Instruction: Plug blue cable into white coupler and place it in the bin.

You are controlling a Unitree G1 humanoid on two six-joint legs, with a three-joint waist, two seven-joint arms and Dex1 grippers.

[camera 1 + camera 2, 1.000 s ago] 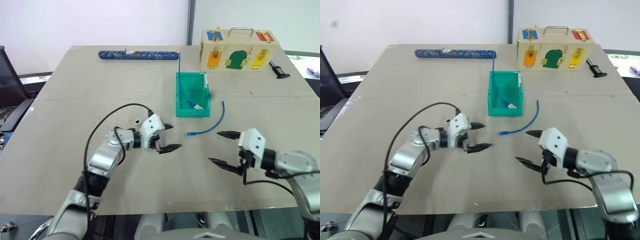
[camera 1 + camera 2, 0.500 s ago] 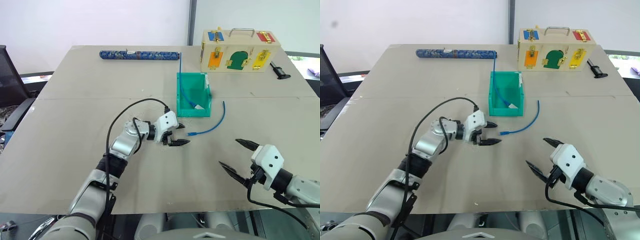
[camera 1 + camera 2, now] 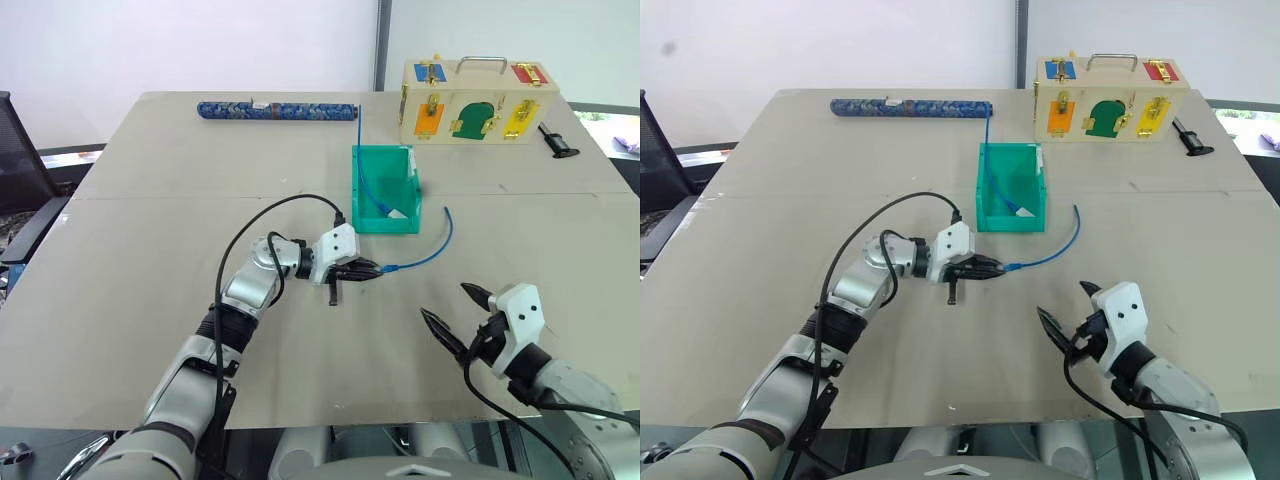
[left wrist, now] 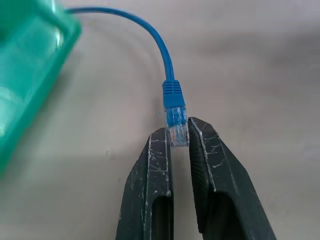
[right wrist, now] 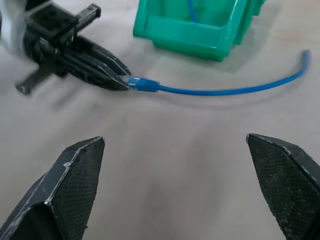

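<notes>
Left gripper (image 3: 372,270) now clamped on blue cable (image 3: 432,253) plug, right gripper (image 3: 456,318) wide

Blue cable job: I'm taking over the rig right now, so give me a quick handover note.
Left gripper: shut on the clear plug of the blue cable, which lies on the table.
Right gripper: open, holds nothing, apart from the cable.
Bin: beside the cable, holding another blue cord with a white piece. The white coupler cannot be told for sure.
Done: plug gripped.
Left: plug the cable into the coupler, place it in the bin.
</notes>
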